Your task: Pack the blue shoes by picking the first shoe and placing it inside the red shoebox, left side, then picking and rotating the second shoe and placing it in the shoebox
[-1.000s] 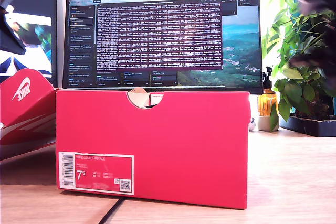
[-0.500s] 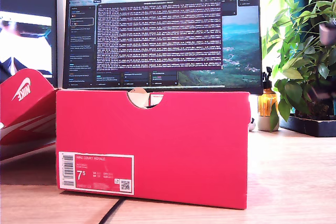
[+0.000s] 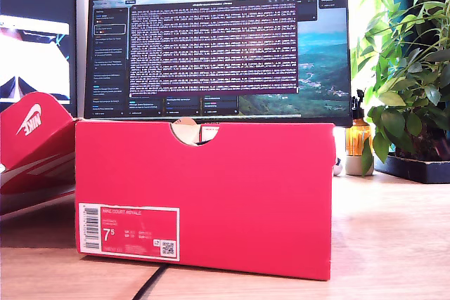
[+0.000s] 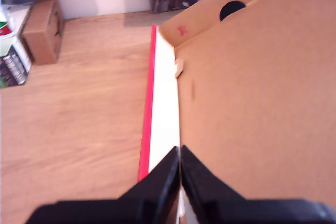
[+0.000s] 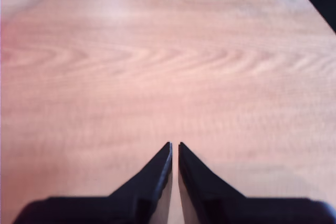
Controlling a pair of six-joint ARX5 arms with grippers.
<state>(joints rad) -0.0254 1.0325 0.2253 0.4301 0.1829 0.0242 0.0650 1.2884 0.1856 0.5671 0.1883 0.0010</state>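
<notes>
— Anything readable from here?
— The bright red cardboard shoebox (image 3: 211, 194) has a white barcode label (image 3: 129, 231) reading "NIKE COURT ROYALE" and "7.5". The tilted red lid (image 3: 31, 135) says "NIKE".

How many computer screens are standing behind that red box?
2. A large monitor stands directly behind the red shoebox; a second screen is at the exterior view's left edge, partly cut off. Others may lie out of frame.

My second claw (image 5: 174, 148) — pinched together — over bare wooden table (image 5: 157, 66)
</notes>
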